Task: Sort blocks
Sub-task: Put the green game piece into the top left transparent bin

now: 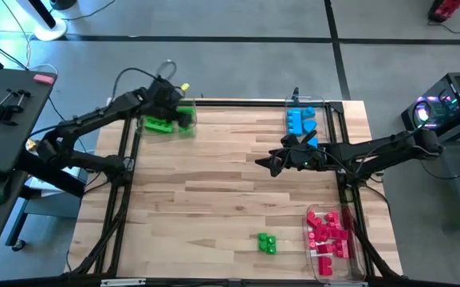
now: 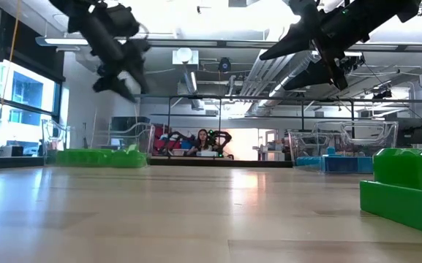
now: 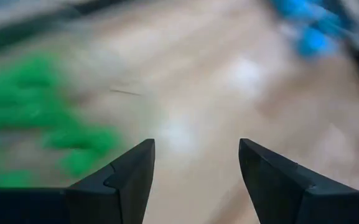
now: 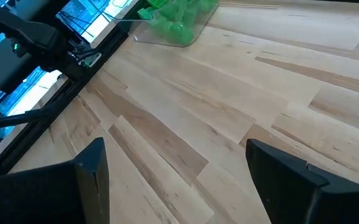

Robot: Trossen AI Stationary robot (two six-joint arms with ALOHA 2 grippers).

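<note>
Green blocks (image 1: 159,123) lie in a clear tray at the table's far left; they show in the left wrist view (image 3: 36,124) and the right wrist view (image 4: 179,15). Blue blocks (image 1: 300,119) lie in a tray at the far right, red-pink blocks (image 1: 331,231) in a tray at the near right. One loose green block rests on the table near the front edge, close in the low view (image 2: 408,190). My left gripper (image 1: 183,118) hovers open and empty over the green tray. My right gripper (image 1: 268,163) is open and empty above the table's middle.
A black frame (image 1: 237,102) runs around the wooden table. The middle and near left of the tabletop (image 1: 190,199) are bare wood. A person (image 2: 202,140) sits far behind the table in the room.
</note>
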